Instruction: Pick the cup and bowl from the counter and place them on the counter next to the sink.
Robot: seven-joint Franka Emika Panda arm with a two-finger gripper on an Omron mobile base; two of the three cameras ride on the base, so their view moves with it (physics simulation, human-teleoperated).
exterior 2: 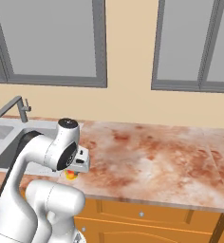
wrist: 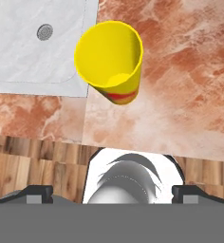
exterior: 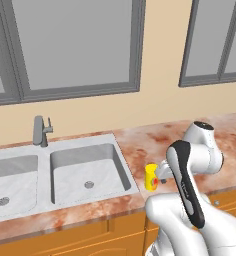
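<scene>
One cup (wrist: pixel 111 61) stands beside two sink (exterior: pixel 60 175) basins.

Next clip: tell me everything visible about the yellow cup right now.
The cup is a small, plain yellow cylinder, smooth like plastic, with a red-orange band near its base. It is open at the top and looks empty. It stands upright on the marbled reddish counter, close to the right edge of the sink and near the counter's front edge. The open tool hangs above it without touching; only the counter touches it. In the base views the arm hides part of it.
</scene>
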